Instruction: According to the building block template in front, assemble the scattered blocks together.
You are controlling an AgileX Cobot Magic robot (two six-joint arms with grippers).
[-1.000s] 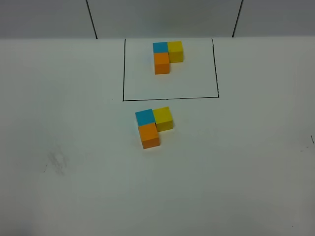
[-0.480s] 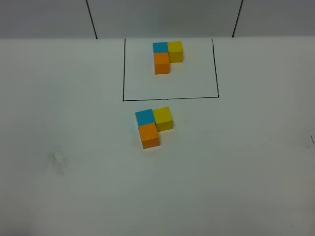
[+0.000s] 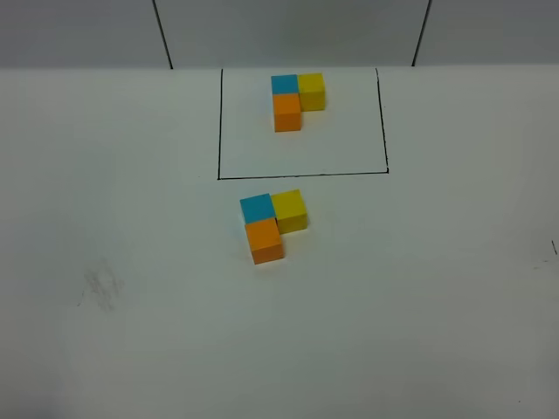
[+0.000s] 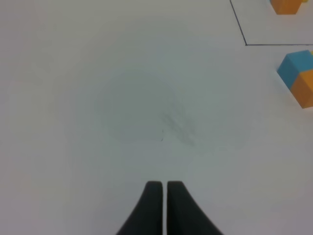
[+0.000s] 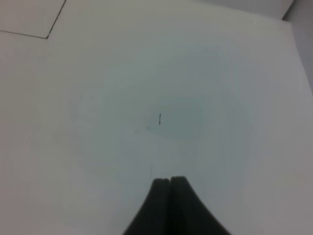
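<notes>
The building block template is an L of sky-blue, yellow and orange cubes inside a black drawn rectangle at the back. In front of it lie the unframed blocks, joined in the same L: sky-blue, yellow, orange. The left wrist view shows the sky-blue and orange ones at its edge. My left gripper is shut and empty, well away from the blocks. My right gripper is shut and empty over bare table. Neither gripper shows in the exterior view.
The white table has a faint grey smudge at the front left, also seen in the left wrist view. A small dark mark lies ahead of the right gripper. The table's back edge meets a grey wall.
</notes>
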